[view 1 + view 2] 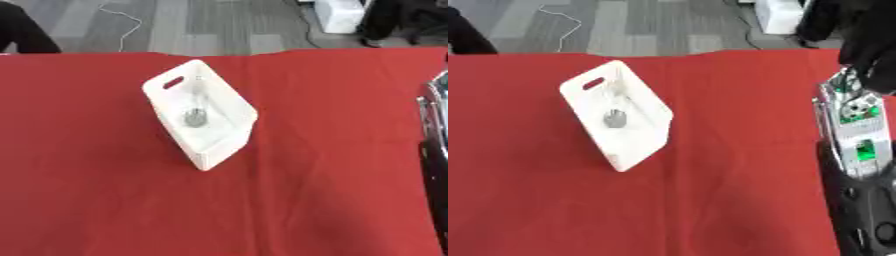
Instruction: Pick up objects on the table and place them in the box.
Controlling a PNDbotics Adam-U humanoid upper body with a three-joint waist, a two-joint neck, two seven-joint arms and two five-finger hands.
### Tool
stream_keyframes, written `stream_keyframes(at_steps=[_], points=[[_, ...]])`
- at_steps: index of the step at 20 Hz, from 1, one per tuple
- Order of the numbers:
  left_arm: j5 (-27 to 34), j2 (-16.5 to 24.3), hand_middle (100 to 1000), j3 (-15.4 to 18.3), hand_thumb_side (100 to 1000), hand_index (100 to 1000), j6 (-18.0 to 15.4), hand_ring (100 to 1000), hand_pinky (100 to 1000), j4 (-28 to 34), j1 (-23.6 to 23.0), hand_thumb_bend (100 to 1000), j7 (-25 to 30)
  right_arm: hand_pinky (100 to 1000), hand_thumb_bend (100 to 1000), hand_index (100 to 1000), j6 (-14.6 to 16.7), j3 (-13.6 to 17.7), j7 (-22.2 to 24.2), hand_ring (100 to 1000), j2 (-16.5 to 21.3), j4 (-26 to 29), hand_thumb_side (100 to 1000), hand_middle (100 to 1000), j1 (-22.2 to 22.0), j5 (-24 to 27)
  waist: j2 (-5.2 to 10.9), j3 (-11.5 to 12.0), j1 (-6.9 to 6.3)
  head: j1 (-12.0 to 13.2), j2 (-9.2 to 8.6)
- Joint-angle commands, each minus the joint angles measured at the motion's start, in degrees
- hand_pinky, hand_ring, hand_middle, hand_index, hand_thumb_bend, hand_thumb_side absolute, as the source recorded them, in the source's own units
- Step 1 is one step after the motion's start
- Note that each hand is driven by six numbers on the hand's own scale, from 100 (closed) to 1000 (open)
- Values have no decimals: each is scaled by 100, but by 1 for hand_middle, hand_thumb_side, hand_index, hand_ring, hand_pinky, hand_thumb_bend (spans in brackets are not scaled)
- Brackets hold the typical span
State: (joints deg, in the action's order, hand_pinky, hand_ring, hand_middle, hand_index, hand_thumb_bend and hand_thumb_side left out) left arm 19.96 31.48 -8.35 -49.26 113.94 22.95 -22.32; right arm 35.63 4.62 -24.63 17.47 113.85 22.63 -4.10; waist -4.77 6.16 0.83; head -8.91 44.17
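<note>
White box [203,145] sits mid-cloth [96,200], skewed w/ one corner toward the robot, handle slot on its far-left wall. One obj is already inside: a small grey round thing [194,119] on the box floor, w/ a pale thin shaft rising from it toward the far wall; can't tell what it is. No other loose obj shows around the box, so the task looks near done or done, judging by this alone. Handling, as a guess: the grey thing looks small, stiff, light, prob. smooth, so it could slip or roll; best taken by the shaft or pinched at the round end. Box looks like thin rigid plastic, light, likely to slide on cloth if bumped; handle slot or rim is the place to hold it. Right of the box, well apart, the right arm [859,165] fills the view's edge: silver and black parts w/ green bits; the hand itself isn't made out, so can't tell if fingers are open or closed. Left hand not seen. Room: wide bare cloth left, right and near side of the box; the cloth's far edge lies not far beyond the box, floor after that.
</note>
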Motion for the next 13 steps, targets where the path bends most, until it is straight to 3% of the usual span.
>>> stream_keyframes(at_steps=[1, 13], points=[[-133, -33, 541, -119, 777, 605, -268, 427, 390, 65, 90, 100, -106, 342, 100, 469, 20, 6, -32, 331, 184, 75, 1000, 329, 16, -52, 72, 24, -16, -109, -5], [-95, -128, 541, -430, 785, 608, -271, 418, 379, 65, -157, 100, 15, 341, 100, 468, 44, -91, 64, 331, 151, 75, 1000, 328, 97, -14, -1, -40, -34, -48, -5]])
